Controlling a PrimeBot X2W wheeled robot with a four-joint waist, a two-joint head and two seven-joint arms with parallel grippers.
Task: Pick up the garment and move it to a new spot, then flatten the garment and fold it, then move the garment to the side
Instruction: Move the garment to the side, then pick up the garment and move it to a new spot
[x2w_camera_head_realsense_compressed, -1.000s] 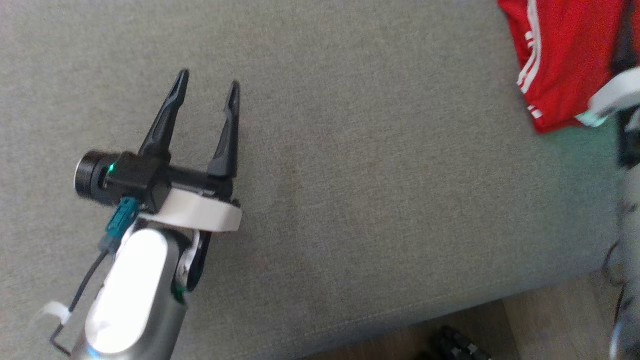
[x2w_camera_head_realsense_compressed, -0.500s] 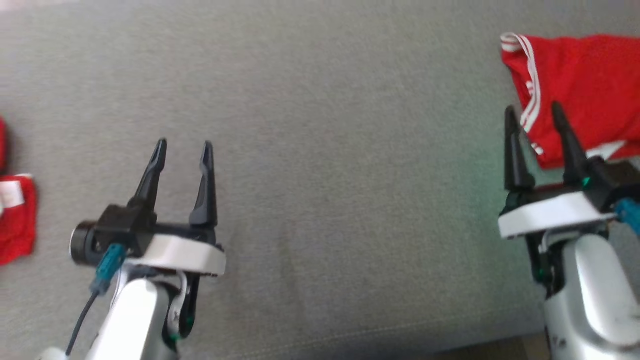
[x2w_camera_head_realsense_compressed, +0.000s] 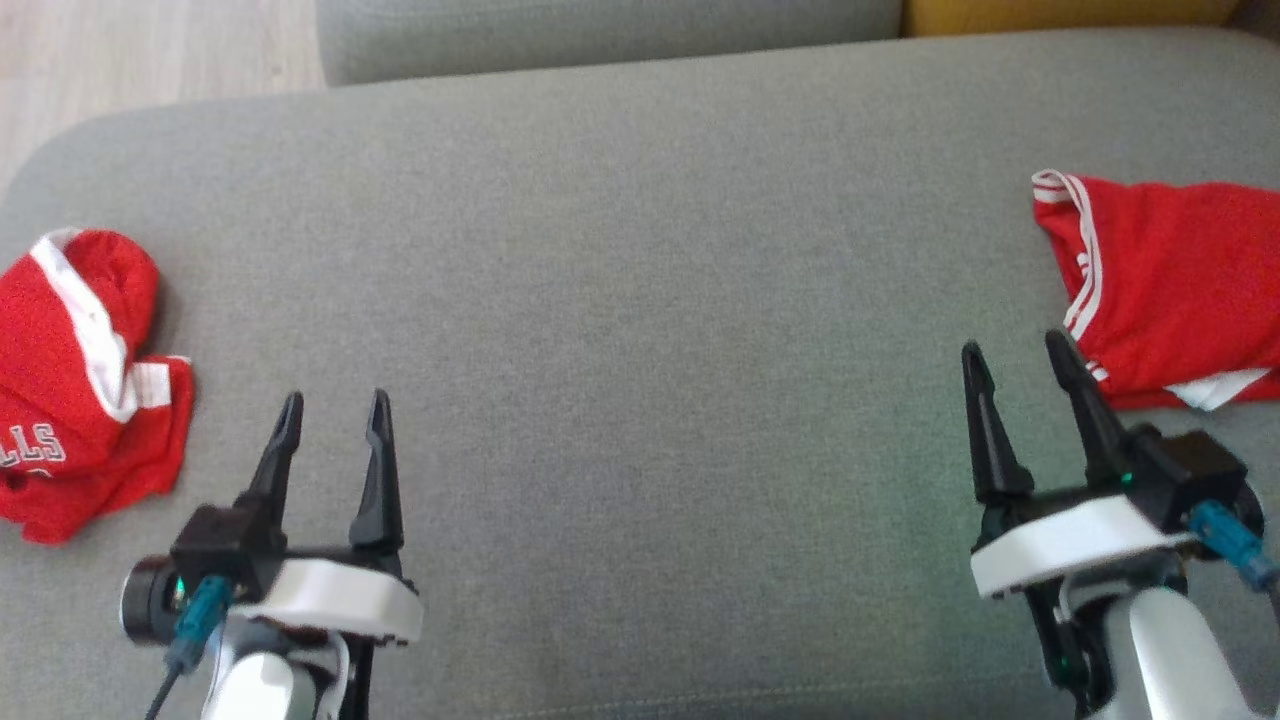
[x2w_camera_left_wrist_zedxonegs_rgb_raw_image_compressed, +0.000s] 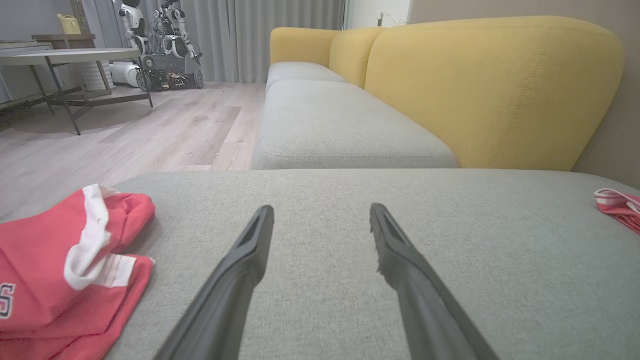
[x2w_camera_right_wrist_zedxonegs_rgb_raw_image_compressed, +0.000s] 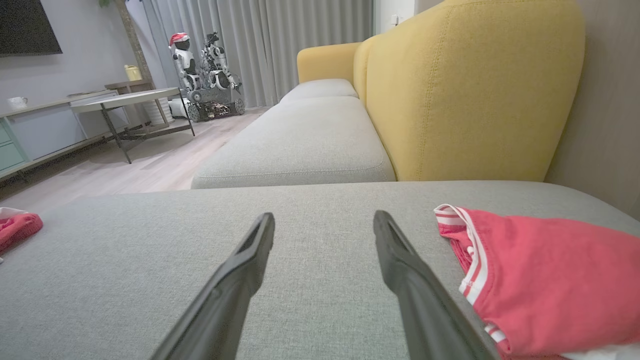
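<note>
Both tools hover low over the grey sofa seat (x2w_camera_head_realsense_compressed: 640, 300), fingers pointing toward its far edge. The left tool (x2w_camera_head_realsense_compressed: 335, 398) has its jaws spread and holds nothing, and the right tool (x2w_camera_head_realsense_compressed: 1012, 342) is likewise released and empty. Two red pieces lie at opposite ends of the seat. A crumpled red garment (x2w_camera_head_realsense_compressed: 80, 400) with a white band and some lettering is bunched near the left end, beside the left tool. A striped red garment (x2w_camera_head_realsense_compressed: 1180, 290) lies flatter at the right end, its lower hem just beside the right tool's outer finger; whether they touch cannot be told. The wide bare stretch between them looks like room kept for spreading and folding. Which piece is to be picked up cannot be settled, though the bunched one seems likelier, the flatter one perhaps being set aside. No grasp has begun, so the task appears to be at its first step, the jaws wide for pinching cloth.
</note>
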